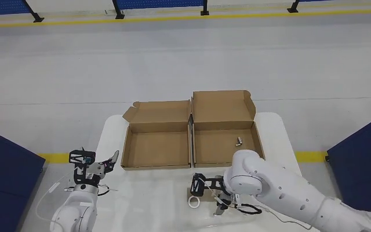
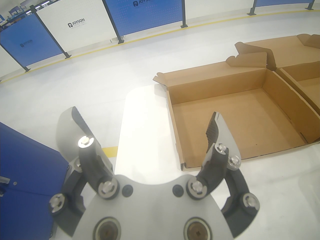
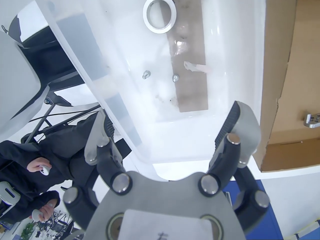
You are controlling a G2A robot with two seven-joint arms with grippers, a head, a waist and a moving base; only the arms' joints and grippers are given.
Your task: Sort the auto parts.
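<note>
- A white table [image 1: 272,129] stands on a pale grey floor [image 1: 174,58] marked with a yellow line [image 1: 174,18]; blue and white partition panels [image 2: 140,3] ring the room.
- Two open cardboard boxes sit side by side along the far edge: the left box [image 1: 156,149] and the right box [image 1: 223,145], lids folded back.
- One small metal bracket [image 1: 237,140] lies in the right box; its heading is too small to tell.
- A clear plastic tray [image 3: 100,76] near the near edge holds one metal ring [image 3: 159,13] lying flat, two bolts [image 3: 146,74] and one brown strip [image 3: 192,93], its long axis alongside the right box's near wall.
- The right tool [image 3: 172,118] hangs over the tray, spread wide, holding nothing.
- The left tool [image 2: 143,116] is by the near left corner, spread wide, holding nothing.
</note>
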